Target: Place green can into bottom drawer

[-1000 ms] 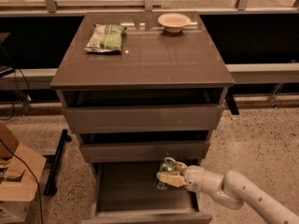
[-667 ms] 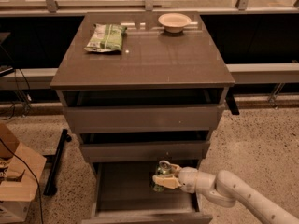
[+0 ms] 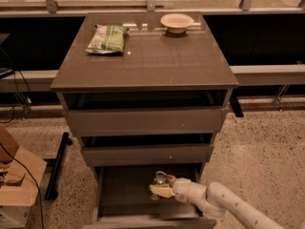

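The bottom drawer (image 3: 121, 194) of the grey-brown cabinet (image 3: 143, 66) stands pulled out, its shallow tray open to view below the two taller drawer fronts. The white arm (image 3: 228, 206) reaches in from the lower right corner of the view, crossing the drawer's right edge. At its end the gripper (image 3: 159, 188) sits inside the tray, a little right of the middle and roughly halfway between the back edge and the front edge.

The gripper is closed around the green can (image 3: 159, 178) – the pale fingers (image 3: 163, 192) hug its lower part while the can's top shows above them. The can stands roughly upright within the drawer; whether its base touches the tray floor cannot be told.

On the cabinet top, a flat green snack bag (image 3: 107, 38) lies near the back left corner, and a pale bowl (image 3: 177, 21) sits at the back edge, right of centre – well apart from the bag. A cardboard box (image 3: 16, 187) stands on the speckled floor at the left edge of the view.
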Available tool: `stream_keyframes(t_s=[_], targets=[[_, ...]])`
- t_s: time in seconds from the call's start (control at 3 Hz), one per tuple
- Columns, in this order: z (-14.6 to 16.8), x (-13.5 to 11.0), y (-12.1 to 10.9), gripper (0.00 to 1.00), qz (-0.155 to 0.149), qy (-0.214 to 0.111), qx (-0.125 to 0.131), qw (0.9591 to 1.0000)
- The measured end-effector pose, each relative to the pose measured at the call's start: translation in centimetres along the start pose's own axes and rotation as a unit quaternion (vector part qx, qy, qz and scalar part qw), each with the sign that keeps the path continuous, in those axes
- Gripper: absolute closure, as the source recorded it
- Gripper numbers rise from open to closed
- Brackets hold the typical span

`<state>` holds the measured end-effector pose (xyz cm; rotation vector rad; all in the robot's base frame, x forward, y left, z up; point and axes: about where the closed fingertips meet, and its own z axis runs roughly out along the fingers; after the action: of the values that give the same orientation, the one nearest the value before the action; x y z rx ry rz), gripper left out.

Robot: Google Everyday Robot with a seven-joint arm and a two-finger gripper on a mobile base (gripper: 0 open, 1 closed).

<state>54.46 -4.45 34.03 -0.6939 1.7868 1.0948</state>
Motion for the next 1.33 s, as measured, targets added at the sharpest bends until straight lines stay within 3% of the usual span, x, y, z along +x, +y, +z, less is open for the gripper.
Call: stream_keyframes(t_s=[0.33,0.67,1.0,1.33], targets=[[0.0,0.0,0.0,1.00,0.000,0.000,0.000,1.0000],[0.5,0.5,-0.5,1.00,-0.036,0.005,0.003,0.9993],[1.3,1.8,-0.8,1.00,-0.094,0.018,0.002,0.9954],[2.6,3.2,-1.5,1.00,-0.131,0.028,-0.014,0.9909]])
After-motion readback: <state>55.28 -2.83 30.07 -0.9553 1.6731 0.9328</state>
